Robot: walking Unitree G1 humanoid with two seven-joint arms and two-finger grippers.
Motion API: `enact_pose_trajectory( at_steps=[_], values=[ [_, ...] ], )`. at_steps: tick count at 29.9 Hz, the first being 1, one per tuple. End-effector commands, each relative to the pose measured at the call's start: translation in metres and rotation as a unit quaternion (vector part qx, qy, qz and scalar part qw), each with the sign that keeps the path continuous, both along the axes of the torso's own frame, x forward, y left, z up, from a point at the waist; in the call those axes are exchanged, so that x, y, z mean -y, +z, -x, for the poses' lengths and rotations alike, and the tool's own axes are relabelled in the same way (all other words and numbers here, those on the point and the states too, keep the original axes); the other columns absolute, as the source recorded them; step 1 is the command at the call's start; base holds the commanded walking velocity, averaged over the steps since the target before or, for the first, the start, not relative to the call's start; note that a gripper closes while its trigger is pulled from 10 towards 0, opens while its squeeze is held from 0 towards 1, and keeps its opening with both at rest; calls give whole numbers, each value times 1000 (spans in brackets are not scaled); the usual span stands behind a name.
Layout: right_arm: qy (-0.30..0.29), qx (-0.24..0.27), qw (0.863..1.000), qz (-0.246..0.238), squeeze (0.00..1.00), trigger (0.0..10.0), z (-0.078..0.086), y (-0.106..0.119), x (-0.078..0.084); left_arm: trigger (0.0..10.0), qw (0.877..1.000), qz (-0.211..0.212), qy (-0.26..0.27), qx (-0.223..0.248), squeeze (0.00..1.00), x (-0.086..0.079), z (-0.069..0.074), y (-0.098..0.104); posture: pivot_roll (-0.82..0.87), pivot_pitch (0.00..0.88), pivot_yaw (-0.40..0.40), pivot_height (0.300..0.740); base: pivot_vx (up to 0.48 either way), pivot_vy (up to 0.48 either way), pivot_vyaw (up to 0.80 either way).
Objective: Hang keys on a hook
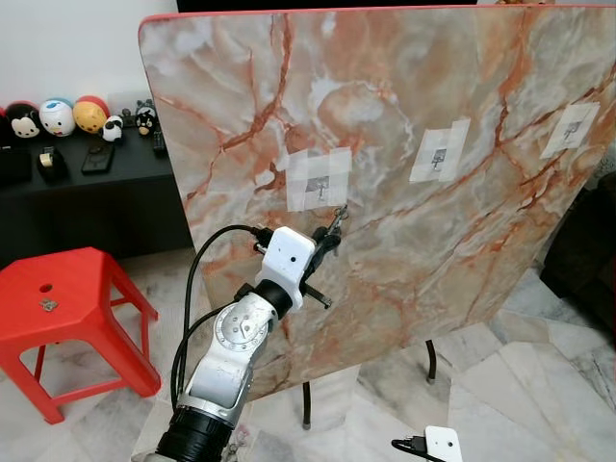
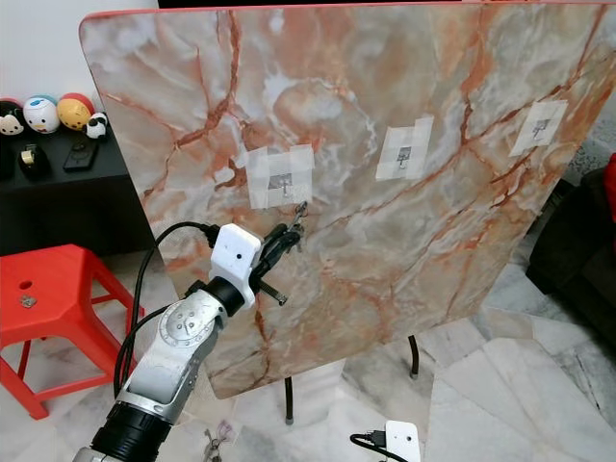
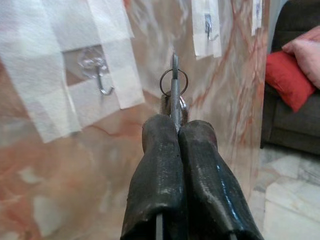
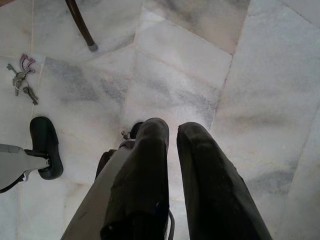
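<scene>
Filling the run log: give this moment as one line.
left gripper: shut on keys | near leftmost hook, not hung | right gripper: idle, low

Even bright daylight; head views sharp, left wrist close-up soft.

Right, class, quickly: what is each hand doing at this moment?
Left hand: shut on the keys, raised near the leftmost hook.
Right hand: hangs idle over the floor, holding nothing, fingers slightly apart.
</scene>
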State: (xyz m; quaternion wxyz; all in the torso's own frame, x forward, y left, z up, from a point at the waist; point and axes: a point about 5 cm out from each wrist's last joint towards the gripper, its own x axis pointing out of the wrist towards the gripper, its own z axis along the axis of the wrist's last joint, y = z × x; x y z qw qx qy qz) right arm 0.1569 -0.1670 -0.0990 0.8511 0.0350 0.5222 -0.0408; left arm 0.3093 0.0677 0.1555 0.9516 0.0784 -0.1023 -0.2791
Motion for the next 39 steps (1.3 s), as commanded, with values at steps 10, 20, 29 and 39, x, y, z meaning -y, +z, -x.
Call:
enact_pose_trajectory(
  at_steps=[10,20,29,39],
  values=[
    [-4,1,1000,0,0,10000,-1,0,1,10000,999,-33,17,5,0,4,-10,4,69,0,-72,740,0,0,0],
    [-4,1,1000,1,0,10000,-1,0,1,10000,998,-41,40,12,0,1,-20,8,68,0,-72,740,0,0,0],
    [-5,2,1000,0,0,10000,-1,1,1,10000,997,-43,58,16,0,-2,-25,12,68,0,-73,740,0,0,0],
    [-4,2,1000,1,0,10000,-2,1,2,10000,996,-46,73,19,0,-8,-30,14,70,0,-75,740,0,0,0]
  ],
)
